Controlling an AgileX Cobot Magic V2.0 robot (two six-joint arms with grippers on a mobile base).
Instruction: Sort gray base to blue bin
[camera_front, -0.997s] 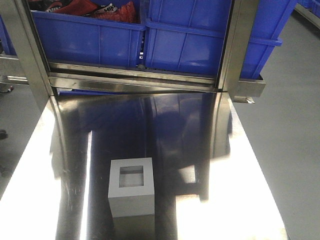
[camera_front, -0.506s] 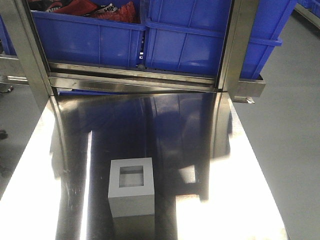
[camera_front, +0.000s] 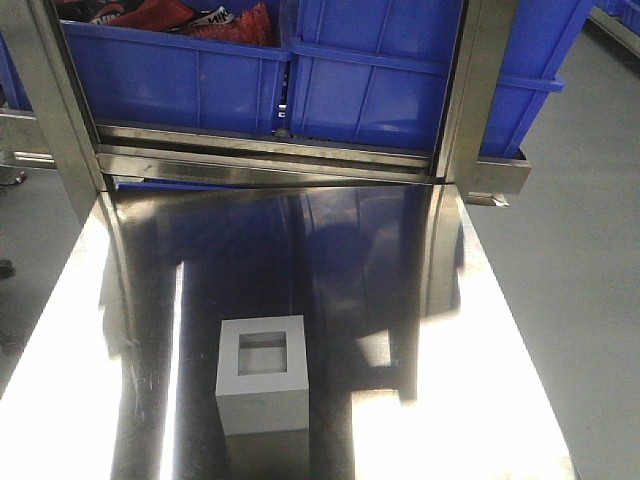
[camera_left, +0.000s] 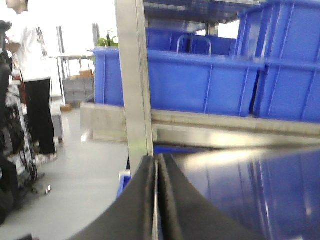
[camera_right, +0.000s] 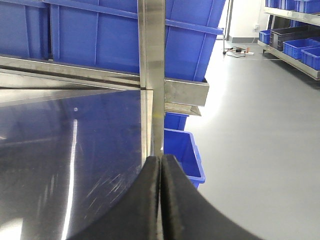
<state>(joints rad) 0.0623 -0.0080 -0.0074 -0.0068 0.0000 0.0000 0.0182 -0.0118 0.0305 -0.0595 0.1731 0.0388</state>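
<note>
1. Front view: the gray base (camera_front: 262, 375) stands alone on the shiny steel table (camera_front: 480, 330), near the front edge, with its square recess facing up. A blue bin (camera_front: 375, 95) sits on the rack behind the table, well apart from the base. A second bin (camera_front: 170, 85) holding red things sits beside it, and I cannot tell which of the two is meant. Neither arm shows in this view, so the job looks to be at its very start, with the pick-up not yet begun.

2. Left wrist view: the left gripper (camera_left: 156, 167) has its pads pressed together with nothing between them. It looks past a steel post (camera_left: 134, 75) toward the bins, and the base is out of sight. A person (camera_left: 27, 75) stands far off on the left.

3. Right wrist view: the right gripper (camera_right: 161, 167) is likewise closed and empty, hanging over the table's right edge with the floor beyond. The base is not in view here either.

4. Next move, as I judge it: one arm needs to spread its pads, swing in over the base, come down around its flat sides and squeeze, then lift it clear and carry it back to the bin.
</note>
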